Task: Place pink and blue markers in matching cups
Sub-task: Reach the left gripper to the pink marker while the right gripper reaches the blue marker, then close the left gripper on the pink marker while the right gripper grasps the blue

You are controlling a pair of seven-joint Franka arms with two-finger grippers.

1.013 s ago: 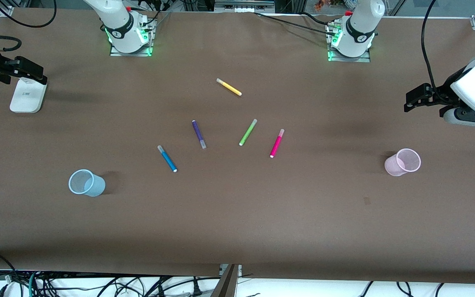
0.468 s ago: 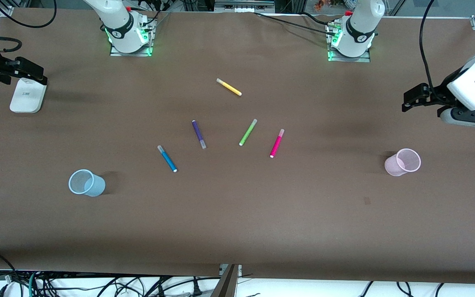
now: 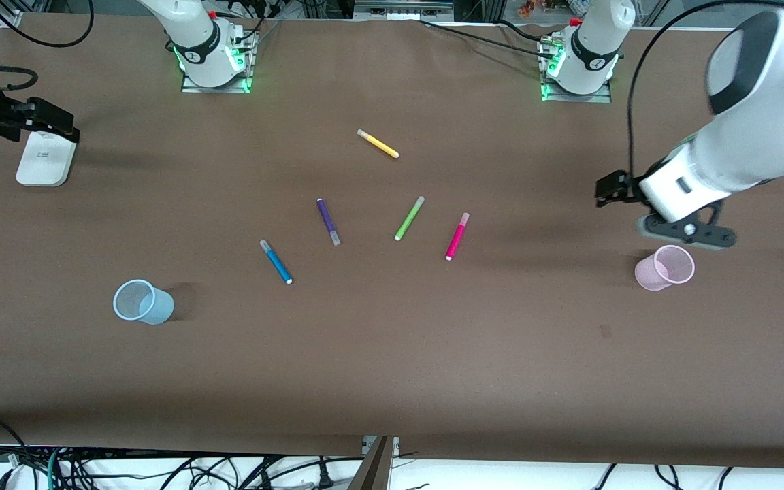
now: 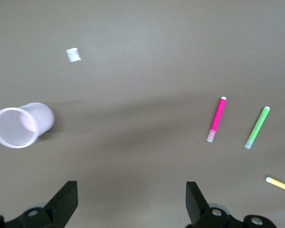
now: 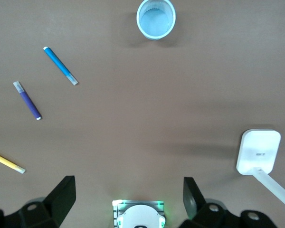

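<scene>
The left gripper (image 3: 608, 188) hangs over bare counter (image 3: 392, 367) near the pink cup (image 3: 665, 267), its fingers (image 4: 62, 203) spread wide with nothing between them. The pink cup stands upright toward the left arm's end of the counter. The pink marker (image 3: 457, 236) lies flat well apart from that cup, toward the middle, just beside a lime green marker (image 3: 409, 218). A purple marker (image 3: 328, 221) comes next, and the blue marker (image 3: 275, 262) lies a little nearer the front camera than it. A yellow marker (image 3: 378, 143) lies farther from the front camera than all four. The blue cup (image 3: 141, 301) stands toward the right arm's end, apparently upright. The right gripper (image 3: 48, 121) waits at that end of the counter over a white stand (image 3: 42, 157), its fingers (image 5: 61, 194) also wide apart and empty.
</scene>
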